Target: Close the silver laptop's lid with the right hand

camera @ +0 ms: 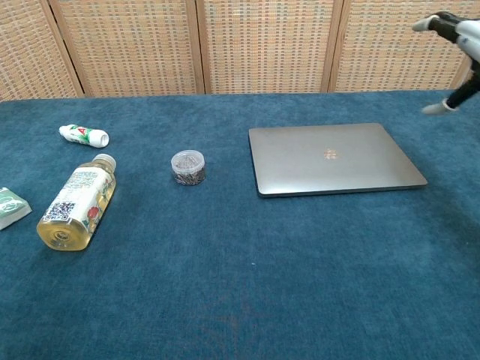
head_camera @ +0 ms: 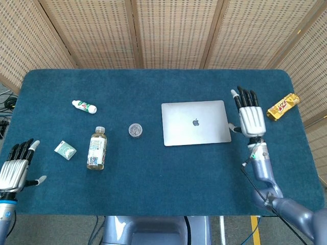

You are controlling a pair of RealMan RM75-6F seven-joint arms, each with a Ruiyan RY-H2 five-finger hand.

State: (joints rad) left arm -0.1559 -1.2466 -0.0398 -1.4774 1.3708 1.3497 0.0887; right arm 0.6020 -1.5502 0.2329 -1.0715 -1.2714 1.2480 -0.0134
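Silver laptop [head_camera: 194,123]: lid shut, flat on blue desk [head_camera: 153,184], logo showing, centre-right. Right hand [head_camera: 251,119]: just beside its right edge, fingers spread, holding nothing. Left hand [head_camera: 14,171]: near-left corner, fingers apart, empty. Bottle [head_camera: 96,148]: label unreadable.

So the clear drink bottle [head_camera: 96,149] is lying on its side on the blue table [head_camera: 153,194]. Small green packet [head_camera: 65,150] just left of it, white tube [head_camera: 84,106] up behind it, little round jar [head_camera: 135,130] off to its right. Gold snack bar [head_camera: 282,106] is way over at the far right edge.
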